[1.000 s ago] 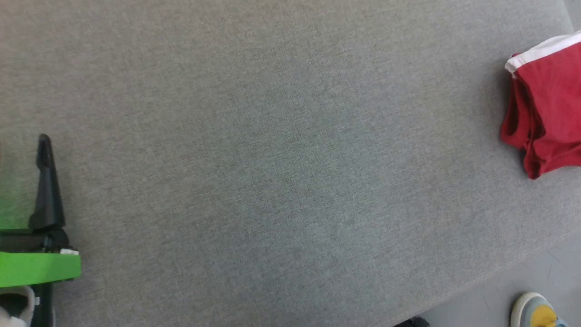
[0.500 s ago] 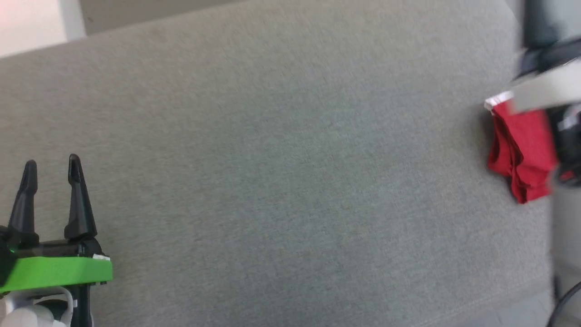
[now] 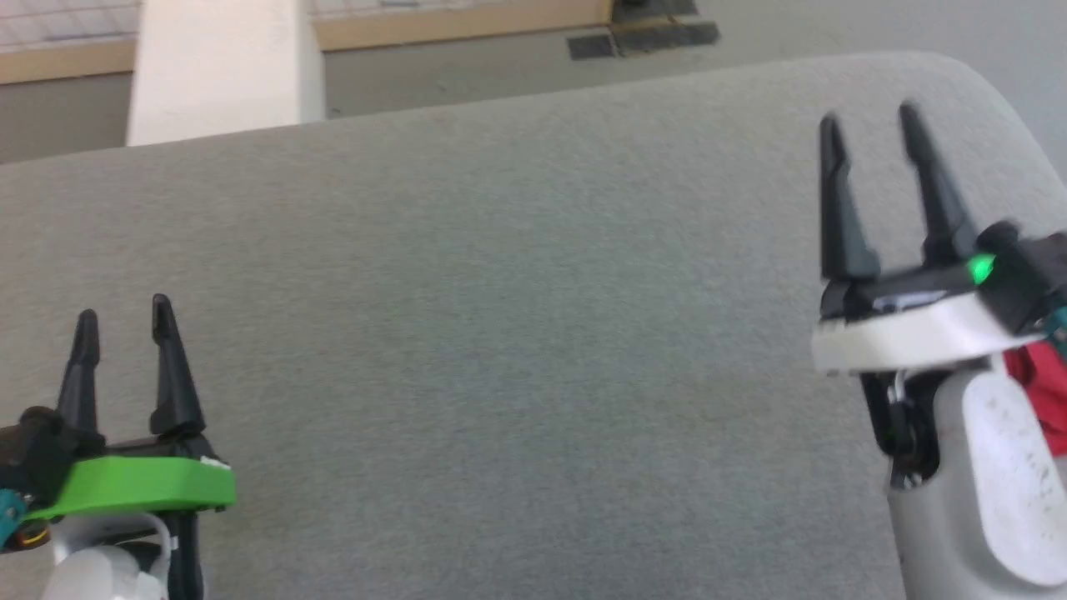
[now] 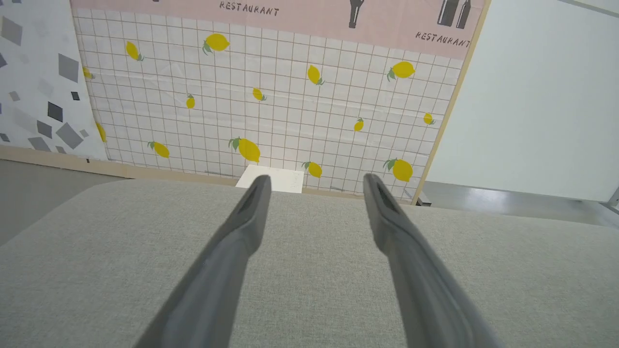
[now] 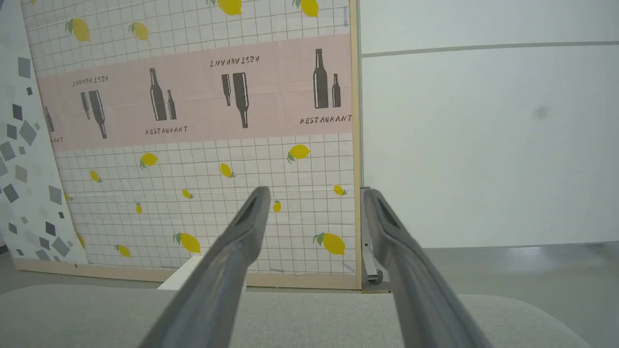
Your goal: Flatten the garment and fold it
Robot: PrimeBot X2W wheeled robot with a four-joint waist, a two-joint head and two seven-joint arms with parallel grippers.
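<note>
A small patch of the red garment (image 3: 1044, 390) peeks out at the right edge of the head view, mostly hidden behind my right wrist. It lies on the grey padded table (image 3: 500, 292). My right gripper (image 3: 869, 123) stands open above the table's right side, in front of the garment, with nothing between its fingers. My left gripper (image 3: 123, 315) stands open at the lower left, far from the garment and empty. In the left wrist view, the left gripper (image 4: 314, 181) points across bare grey cloth. The right gripper (image 5: 314, 194) in its own view aims at the far wall.
The table's far edge (image 3: 500, 104) runs across the top of the head view, rounding off at the right. Beyond it are floor, a white post (image 3: 221, 67) and a wall panel with lemon and bottle prints (image 4: 271, 96).
The head camera has tilted up and swung, so the far edge and floor now show. My right gripper has come into view in front of the garment, hiding most of it.
</note>
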